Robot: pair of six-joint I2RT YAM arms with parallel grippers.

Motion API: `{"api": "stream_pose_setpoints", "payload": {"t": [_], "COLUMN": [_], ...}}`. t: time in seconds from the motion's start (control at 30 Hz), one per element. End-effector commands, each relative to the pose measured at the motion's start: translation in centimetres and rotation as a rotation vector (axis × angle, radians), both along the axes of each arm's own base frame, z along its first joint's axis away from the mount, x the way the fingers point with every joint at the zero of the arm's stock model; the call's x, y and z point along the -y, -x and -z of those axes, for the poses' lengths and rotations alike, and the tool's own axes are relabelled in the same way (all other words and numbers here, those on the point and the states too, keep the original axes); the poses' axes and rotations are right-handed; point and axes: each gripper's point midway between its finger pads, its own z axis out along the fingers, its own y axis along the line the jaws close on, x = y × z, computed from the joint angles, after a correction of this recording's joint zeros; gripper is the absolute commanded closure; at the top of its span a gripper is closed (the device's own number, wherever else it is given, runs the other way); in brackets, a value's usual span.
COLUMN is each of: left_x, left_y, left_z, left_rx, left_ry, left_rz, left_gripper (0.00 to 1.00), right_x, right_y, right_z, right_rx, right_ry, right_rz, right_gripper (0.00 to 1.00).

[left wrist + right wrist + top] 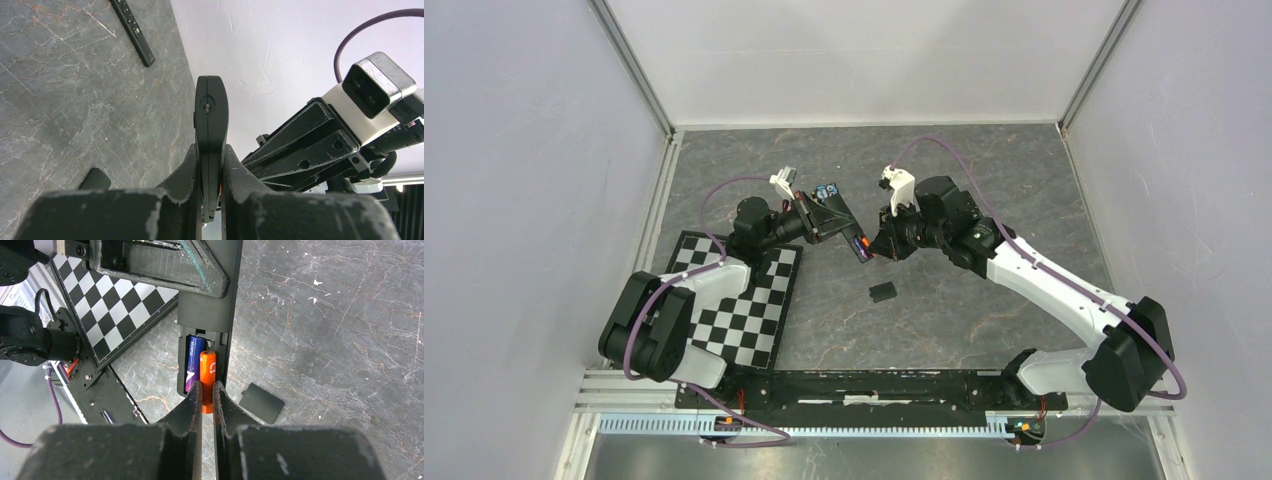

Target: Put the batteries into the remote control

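- The remote control (211,115) is grasped edgewise by the clenched left gripper (211,150).
- The orange battery (208,372) is pinched in the right gripper (207,387) at the open compartment (210,343), touching the purple battery (194,365) seated at its 9 o'clock.
- The battery cover (261,403) is laid on the tabletop (325,340), at 4 o'clock from the compartment.

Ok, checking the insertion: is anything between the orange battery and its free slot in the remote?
Nothing visible: the orange battery in the right pincer sits over the remote's open bay beside the purple battery; the cover lies aside.
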Motion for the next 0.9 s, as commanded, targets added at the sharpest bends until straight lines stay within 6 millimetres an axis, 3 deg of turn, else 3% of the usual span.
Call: {"api": "stream_pose_setpoints", "payload": {"t": [0.0,0.17,0.4,0.67,0.87], "left_x": [0.37,0.39,0.40,0.38,0.12], "left_y": [-0.10,-0.14,-0.19,-0.43,-0.90], "left_z": [-2.31,-2.33,-2.38,-2.17,-2.15], "left_rx": [0.057,0.055,0.054,0.050,0.063], "left_ry": [0.046,0.049,0.051,0.048,0.043], "left_rz": [0.014,0.013,0.011,0.002,-0.034], "left_gripper": [0.98,0.98,0.98,0.98,0.98], "right_x": [-0.27,-0.56,-1.02,-1.00,-0.86], "right_y": [-0.82,-0.65,-0.18,-0.12,-0.12], "right_z": [-1.44,-1.36,-1.49,-1.91,-2.06], "right_rx": [0.039,0.032,0.019,0.027,0.032], "right_ry": [0.000,-0.009,-0.030,-0.044,-0.043], "right_rz": [0.019,0.006,-0.022,-0.018,-0.013], "right_gripper": [0.88,0.79,0.78,0.93,0.95]}}
